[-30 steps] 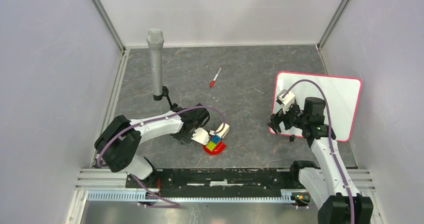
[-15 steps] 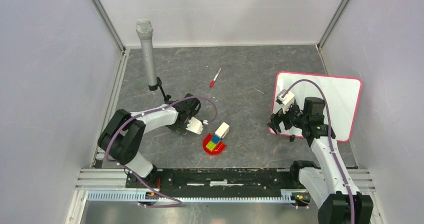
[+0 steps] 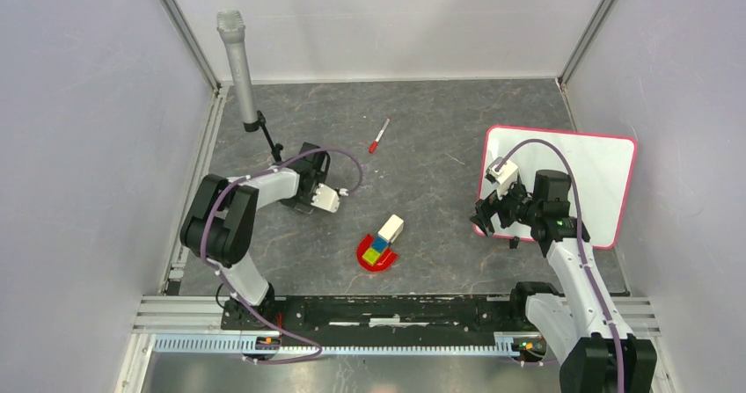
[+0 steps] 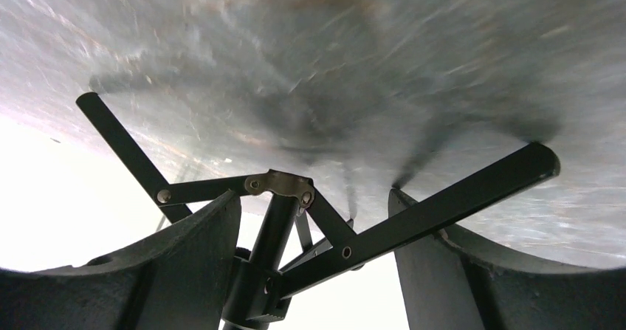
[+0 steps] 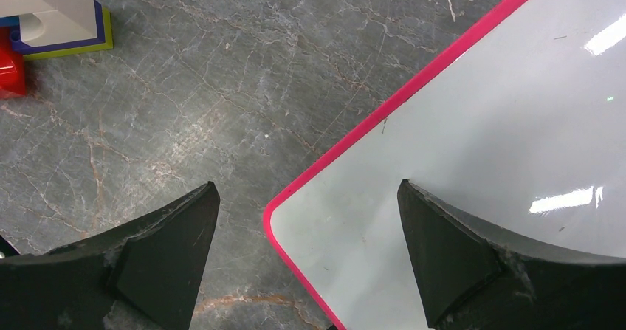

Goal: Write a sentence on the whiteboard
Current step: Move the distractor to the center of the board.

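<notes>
While the left gripper (image 4: 314,271) held a microphone stand (image 4: 280,219), the right gripper (image 5: 306,256) hung wide open over the whiteboard (image 5: 502,123) corner, nearer it.

Open grey table (image 3: 440,173) lies between a red-capped marker (image 3: 379,135) and the whiteboard (image 3: 598,182); a microphone stand (image 3: 255,120) is at the left, and stacked toy blocks (image 3: 381,243) sit near the middle.

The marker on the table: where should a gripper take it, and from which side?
Grip the marker at mid-barrel, from straight above, with the fingers closing across its width. It lies flat on the dark tabletop in open space, slanted with its red end nearer the arms, so the wrist should probably turn to match that slant.
</notes>
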Robot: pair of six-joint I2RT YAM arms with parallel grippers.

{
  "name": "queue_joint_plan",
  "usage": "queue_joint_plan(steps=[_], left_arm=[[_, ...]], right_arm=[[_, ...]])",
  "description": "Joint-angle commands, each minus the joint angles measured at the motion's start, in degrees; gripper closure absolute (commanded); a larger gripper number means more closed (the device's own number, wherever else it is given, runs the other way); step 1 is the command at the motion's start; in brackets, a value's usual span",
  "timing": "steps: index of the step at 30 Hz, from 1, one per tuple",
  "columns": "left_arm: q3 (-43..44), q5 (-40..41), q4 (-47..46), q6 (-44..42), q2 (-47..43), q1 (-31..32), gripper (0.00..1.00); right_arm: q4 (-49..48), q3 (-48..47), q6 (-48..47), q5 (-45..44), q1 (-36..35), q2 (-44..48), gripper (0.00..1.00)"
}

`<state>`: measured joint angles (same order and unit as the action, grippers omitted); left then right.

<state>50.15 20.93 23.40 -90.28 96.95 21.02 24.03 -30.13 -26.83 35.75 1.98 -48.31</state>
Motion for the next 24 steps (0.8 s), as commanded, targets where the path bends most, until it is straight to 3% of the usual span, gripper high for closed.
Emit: queue_joint_plan(steps=[1,16,24], left_arm=[[2.9,-1.5,-4.1,-8.2,3.5,-5.0,0.21],[14.6,-4.3,-4.7,-13.5,13.8,-16.7,0.2],[14.1,-5.0,-2.1,-12.9,11.2,-16.7,0.14]], right_arm=[[-1.4,-0.5,0.4,-0.4,-0.2,-0.3,0.03],[-1.4,-0.7,0.6,-0.6,-0.2,-1.8,0.03],[-1.5,-0.7,0.7,-0.6,-0.2,-2.0,0.03]])
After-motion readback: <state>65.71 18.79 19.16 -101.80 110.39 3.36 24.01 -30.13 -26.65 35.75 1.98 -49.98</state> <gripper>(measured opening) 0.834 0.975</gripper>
